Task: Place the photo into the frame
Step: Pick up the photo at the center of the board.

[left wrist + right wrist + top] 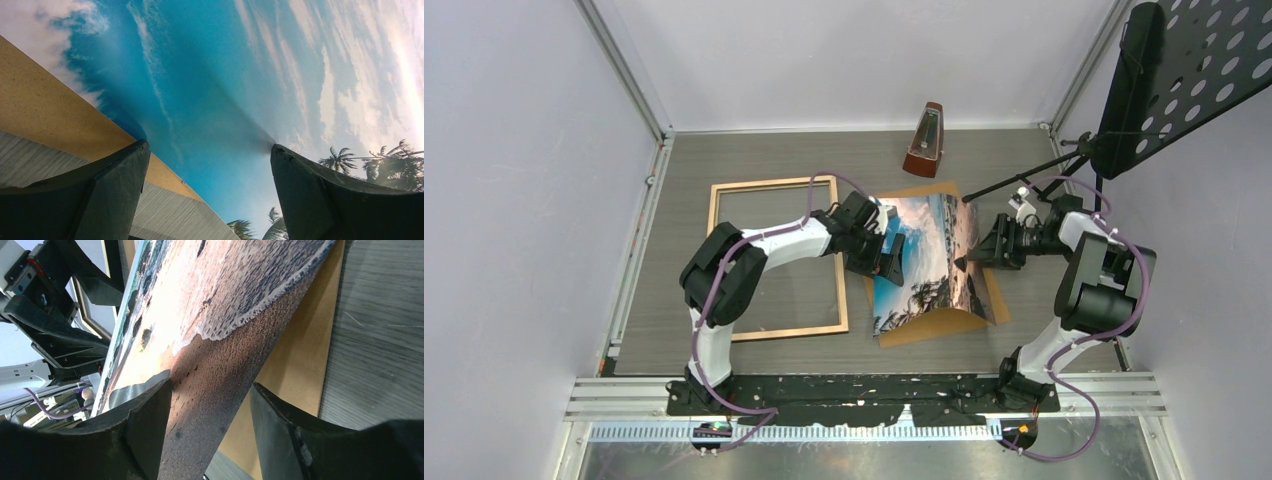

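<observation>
The photo (924, 255), a beach print, lies picture side up and bowed over a brown backing board (934, 327) at the table's middle. To its left the wood-coloured frame (722, 205) lies flat with nothing inside it. My left gripper (886, 255) rests open on the photo's left edge. In the left wrist view its jaws (209, 145) straddle the blue sky (215, 75) and the board (50, 105). My right gripper (964, 262) is at the photo's right edge. The sandy strip (225, 305) passes between its jaws (211, 384): the left finger (150, 415) touches it, and a gap shows before the other finger.
A brown metronome (925, 140) stands at the back of the grey table (754, 160). A black perforated panel (1194, 70) on a stand overhangs the right rear corner. White walls close in the table on three sides.
</observation>
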Action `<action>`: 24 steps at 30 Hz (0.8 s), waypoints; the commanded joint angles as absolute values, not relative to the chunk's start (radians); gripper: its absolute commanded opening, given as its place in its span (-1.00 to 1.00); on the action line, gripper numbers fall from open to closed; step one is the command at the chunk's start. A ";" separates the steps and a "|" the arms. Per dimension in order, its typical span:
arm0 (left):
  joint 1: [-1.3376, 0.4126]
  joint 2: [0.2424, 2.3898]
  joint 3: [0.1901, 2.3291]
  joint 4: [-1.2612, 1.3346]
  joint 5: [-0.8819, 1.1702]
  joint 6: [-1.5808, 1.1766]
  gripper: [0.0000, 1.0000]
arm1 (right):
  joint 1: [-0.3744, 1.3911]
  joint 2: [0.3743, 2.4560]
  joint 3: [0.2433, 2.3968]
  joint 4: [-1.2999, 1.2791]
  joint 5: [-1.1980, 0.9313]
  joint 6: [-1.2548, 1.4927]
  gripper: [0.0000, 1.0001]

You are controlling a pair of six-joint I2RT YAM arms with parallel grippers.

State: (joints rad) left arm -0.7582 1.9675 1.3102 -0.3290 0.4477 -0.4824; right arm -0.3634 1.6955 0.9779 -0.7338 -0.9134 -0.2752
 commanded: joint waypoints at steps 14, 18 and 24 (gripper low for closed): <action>-0.761 1.982 1.273 -0.367 0.421 -0.470 0.92 | -0.474 1.700 0.955 -0.755 -0.960 -0.190 0.36; -0.761 1.983 1.275 -0.367 0.419 -0.471 0.92 | -0.488 1.742 0.952 -0.756 -1.004 -0.192 0.36; -0.761 1.989 1.277 -0.365 0.416 -0.470 0.92 | -0.496 1.770 0.940 -0.754 -1.072 -0.208 0.35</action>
